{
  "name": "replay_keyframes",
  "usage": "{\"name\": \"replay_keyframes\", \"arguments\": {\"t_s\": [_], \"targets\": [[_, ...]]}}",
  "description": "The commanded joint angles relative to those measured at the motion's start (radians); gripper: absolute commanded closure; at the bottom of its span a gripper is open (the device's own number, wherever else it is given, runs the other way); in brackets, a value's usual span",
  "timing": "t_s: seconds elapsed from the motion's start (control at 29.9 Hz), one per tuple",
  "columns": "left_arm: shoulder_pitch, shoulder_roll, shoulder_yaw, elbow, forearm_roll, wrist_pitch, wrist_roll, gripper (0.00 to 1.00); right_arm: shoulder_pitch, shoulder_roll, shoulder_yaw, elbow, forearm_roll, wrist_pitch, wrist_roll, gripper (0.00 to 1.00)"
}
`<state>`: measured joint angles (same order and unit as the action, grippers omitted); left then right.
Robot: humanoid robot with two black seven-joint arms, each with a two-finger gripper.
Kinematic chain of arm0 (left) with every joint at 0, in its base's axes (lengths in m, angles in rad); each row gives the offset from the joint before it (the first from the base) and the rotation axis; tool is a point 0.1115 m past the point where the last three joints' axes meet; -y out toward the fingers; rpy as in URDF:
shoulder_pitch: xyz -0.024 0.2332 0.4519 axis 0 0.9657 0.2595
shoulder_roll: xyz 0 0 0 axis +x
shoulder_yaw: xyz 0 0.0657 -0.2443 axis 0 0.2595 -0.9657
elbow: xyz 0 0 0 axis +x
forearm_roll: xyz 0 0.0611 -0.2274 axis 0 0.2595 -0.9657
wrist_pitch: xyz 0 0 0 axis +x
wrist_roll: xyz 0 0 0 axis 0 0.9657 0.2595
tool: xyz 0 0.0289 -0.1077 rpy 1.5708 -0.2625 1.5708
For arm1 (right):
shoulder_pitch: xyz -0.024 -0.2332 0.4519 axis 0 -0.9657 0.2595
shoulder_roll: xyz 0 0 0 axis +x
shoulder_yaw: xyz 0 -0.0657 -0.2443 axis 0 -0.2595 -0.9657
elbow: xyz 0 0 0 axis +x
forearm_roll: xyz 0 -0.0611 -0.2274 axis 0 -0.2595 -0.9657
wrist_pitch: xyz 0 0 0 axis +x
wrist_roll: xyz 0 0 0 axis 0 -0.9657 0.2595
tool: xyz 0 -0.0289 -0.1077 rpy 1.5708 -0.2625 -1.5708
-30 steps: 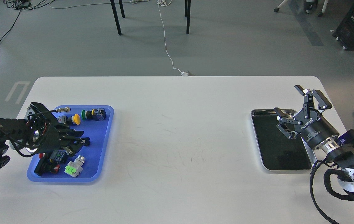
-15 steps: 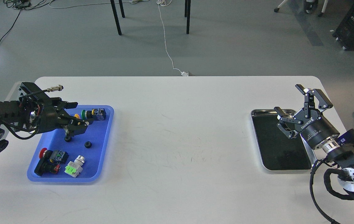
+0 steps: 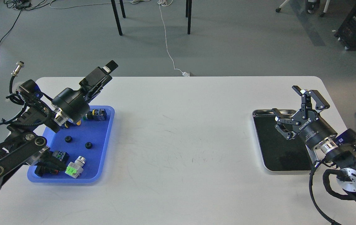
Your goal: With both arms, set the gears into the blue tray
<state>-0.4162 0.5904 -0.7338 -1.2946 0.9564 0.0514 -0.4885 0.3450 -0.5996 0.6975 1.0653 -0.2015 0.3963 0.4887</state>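
While the left arm bends up and away over the counter (image 3: 178, 131), its tool (image 3: 104, 72) points toward the far side, seen side-on, so I cannot tell whether the fingers are apart. Below and behind it, two gears (image 3: 68, 139) (image 3: 88, 145) lie flat in the blue tray (image 3: 102, 156), holes facing up, among push-button switches (image 3: 75, 165). At the right, the other tool (image 3: 290, 109) hangs over the metal tray (image 3: 259, 140), fingers spread wide, gripping nothing.

Yellow button (image 3: 78, 123) behind left arm (image 3: 24, 147)
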Motion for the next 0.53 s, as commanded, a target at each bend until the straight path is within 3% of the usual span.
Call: {"name": "replay_keyframes", "arguments": {"t_s": [0.0, 0.13, 0.33, 0.5], "targets": [[0.137, -0.110, -0.156, 0.000, -0.047, 0.012, 0.000, 0.02, 0.003, 0.004, -0.003, -0.001, 0.001, 0.001, 0.000, 0.01], [0.197, -0.187, -0.251, 0.006, -0.051, -0.010, 0.000, 0.02, -0.004, 0.006, -0.003, -0.001, 0.001, -0.001, 0.000, 0.01], [0.318, -0.254, -0.358, 0.032, -0.074, -0.137, 0.000, 0.02, -0.004, 0.023, -0.003, 0.002, 0.001, 0.001, 0.000, 0.01], [0.346, -0.285, -0.374, 0.043, -0.074, -0.153, 0.004, 0.02, -0.006, 0.027, -0.004, 0.002, 0.002, 0.001, 0.000, 0.01]]}}
